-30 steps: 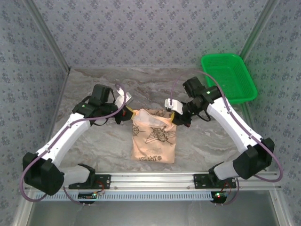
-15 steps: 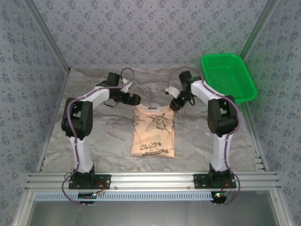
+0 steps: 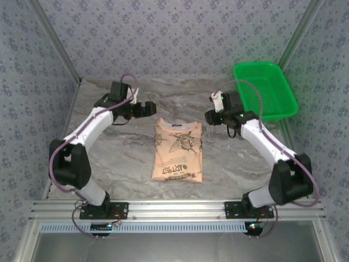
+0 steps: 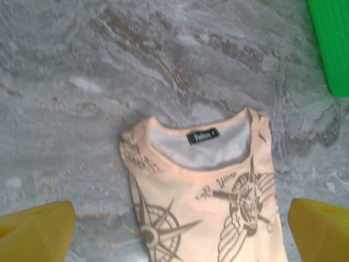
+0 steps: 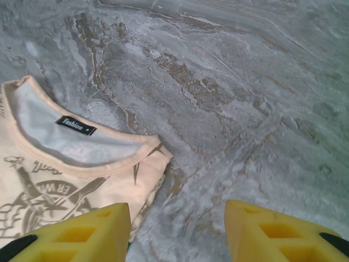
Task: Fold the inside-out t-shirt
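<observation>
Both arms reach forward, elbows bowed outward. The left gripper (image 4: pixel 180 229) hovers at 11 o'clock of the inside-out t-shirt (image 3: pixel 179 152), the right gripper (image 5: pixel 177 229) at 1 o'clock, both spread and empty. The shirt lies mid-table (image 3: pixel 120 158), a folded rectangle, print up, collar at 12 o'clock.

Top external: high, near edge, looking down over table (image 3: pixel 120 155). Wrist views: close, downward; share t-shirt (image 4: pixel 207 213) collar.

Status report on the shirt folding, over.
Left gripper open, right gripper open, both empty, either side of the collar. T-shirt folded flat on the table, print up. Green basket far right, clear of it.
</observation>
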